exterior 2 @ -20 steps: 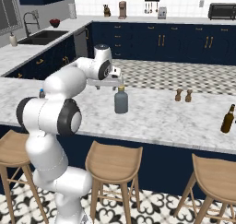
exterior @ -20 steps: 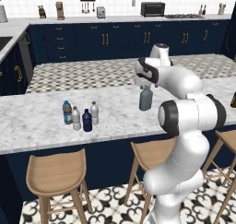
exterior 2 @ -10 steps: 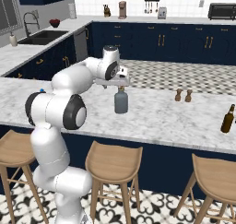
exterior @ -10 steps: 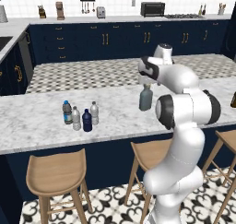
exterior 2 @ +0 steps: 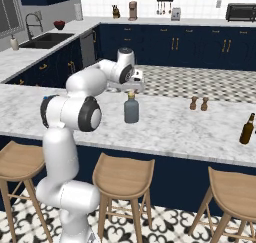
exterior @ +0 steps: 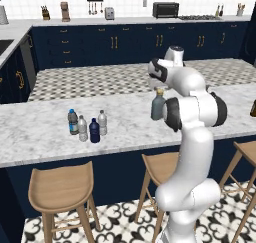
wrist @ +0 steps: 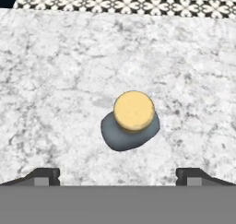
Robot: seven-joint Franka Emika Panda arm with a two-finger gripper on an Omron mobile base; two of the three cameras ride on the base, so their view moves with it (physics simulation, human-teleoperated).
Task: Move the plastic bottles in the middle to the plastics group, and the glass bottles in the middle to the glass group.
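Jaws wide open above cork-topped glass bottle (wrist: pixel 130 124), upright alone on counter (exterior 2: pixel 200 132); pepper shakers (exterior 2: pixel 198 103) nearby, nothing blocking.

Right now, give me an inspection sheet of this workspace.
Surface: marble counter, bottles standing on it.
Job's things: corked glass bottle upright, alone mid-counter; four small bottles clustered at the left; brown bottle at the far right.
Clutter: two small shakers behind.
Hand: hand open, directly above the cork, not touching.
Cables: nothing seen.
Surroundings: stools under the counter, navy cabinets, sink.
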